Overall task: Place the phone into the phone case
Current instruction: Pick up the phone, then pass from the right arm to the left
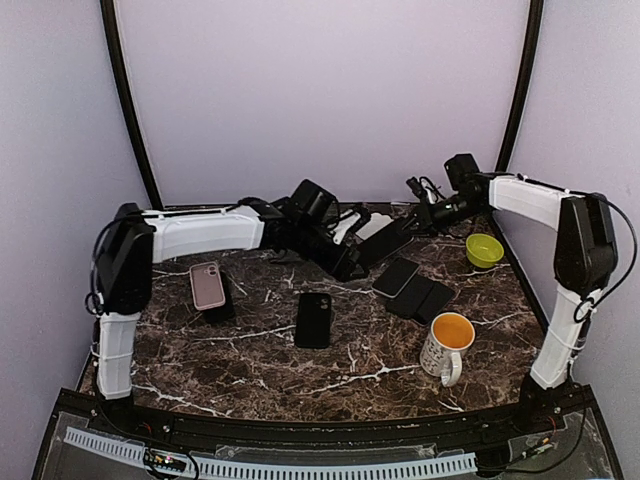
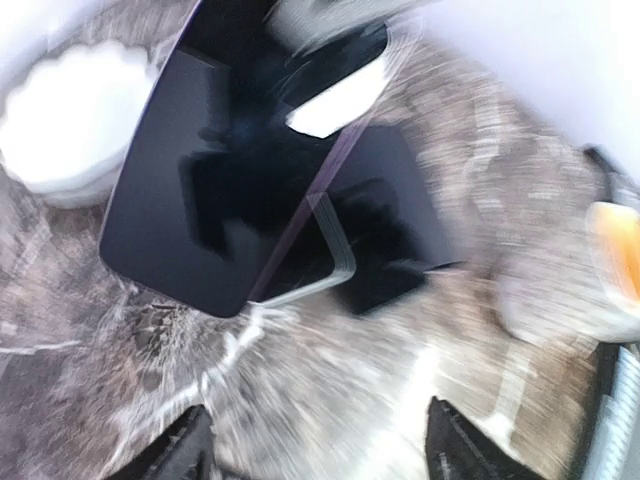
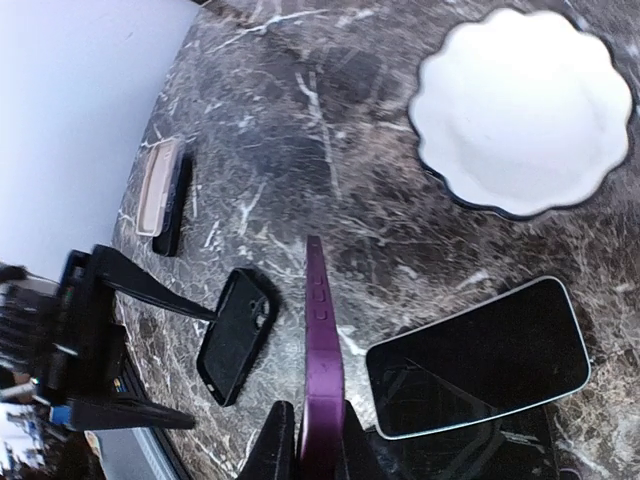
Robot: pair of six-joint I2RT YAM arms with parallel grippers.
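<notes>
nearby — phone [image 2: 230,170], mug [image 1: 446,345], maybe plate [image 2: 75,120]

The table [image 1: 260,370] looks like polished stone: dark brown marble with white veins and a soft sheen. The purple phone [image 3: 322,340] shows a smooth, satin edge in the right wrist view, and its dark glass face is glossy and mirror-like in the left wrist view. The black phone case [image 3: 237,335] is matt and looks rubbery. The scalloped white plate [image 3: 525,105] and the mug [image 1: 445,345] look like glazed ceramic — smooth, faintly shiny. The green bowl [image 1: 484,249] looks smooth, and the white arm shells [image 1: 200,232] look like matt plastic.
</notes>
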